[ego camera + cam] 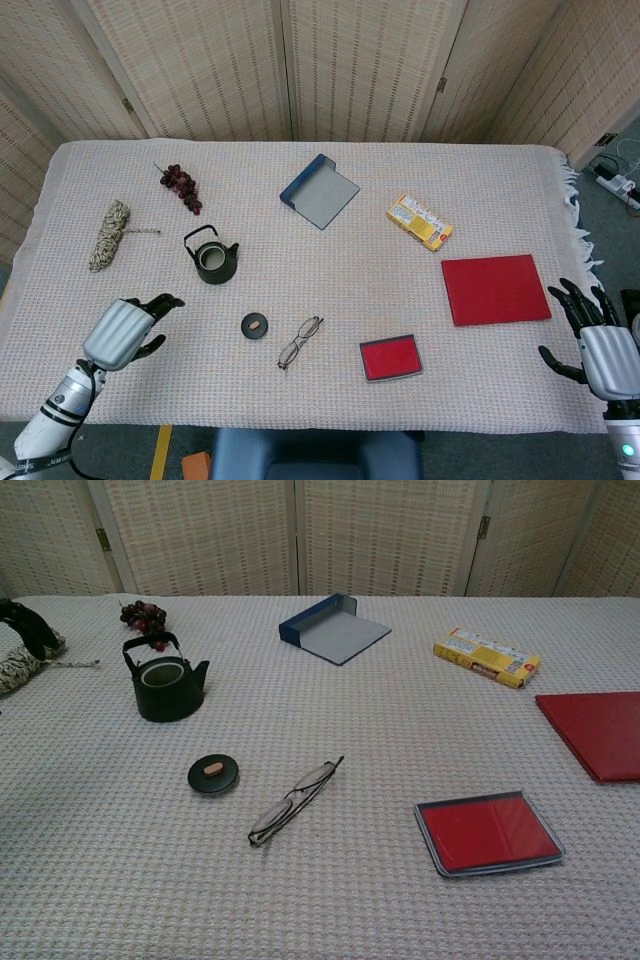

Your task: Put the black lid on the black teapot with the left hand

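The black teapot (211,259) (166,686) stands upright and uncovered on the left half of the table, handle raised. The black lid (254,325) (213,774) with a pale knob lies flat on the cloth nearer the front, right of the pot. My left hand (127,328) hovers over the table's front left, fingers spread and empty, left of the lid; only its dark fingertips (30,628) show at the chest view's left edge. My right hand (597,343) stays off the table's right edge, fingers apart, holding nothing.
Folded glasses (299,341) lie just right of the lid. A red case (390,357), red book (495,288), yellow box (419,221), blue-grey tray (319,190), grapes (181,186) and a rope bundle (109,234) are spread over the cloth.
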